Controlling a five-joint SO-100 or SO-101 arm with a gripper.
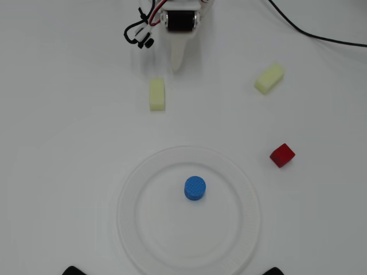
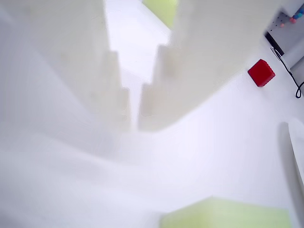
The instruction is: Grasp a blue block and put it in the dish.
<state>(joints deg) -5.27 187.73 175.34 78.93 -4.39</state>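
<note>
The blue block (image 1: pixel 195 188), a short bright blue cylinder, stands upright near the middle of the dish (image 1: pixel 241 229), a large round white plate at the lower centre of the overhead view. My gripper (image 1: pixel 177 65) is at the top of that view, well away from the dish, with its white fingers together and pointing toward the table's middle. In the wrist view the gripper (image 2: pixel 134 123) fills the upper left, with only a narrow slit between its jaws and nothing in it. The dish's rim (image 2: pixel 295 152) shows at the right edge there; the blue block is out of that view.
A pale yellow oblong block (image 1: pixel 157 94) lies just below the gripper, and another pale yellow block (image 1: pixel 269 78) lies to the upper right. A red cube (image 1: pixel 282 155) sits right of the dish and also shows in the wrist view (image 2: pixel 261 72). A black cable (image 1: pixel 309 33) runs across the top right.
</note>
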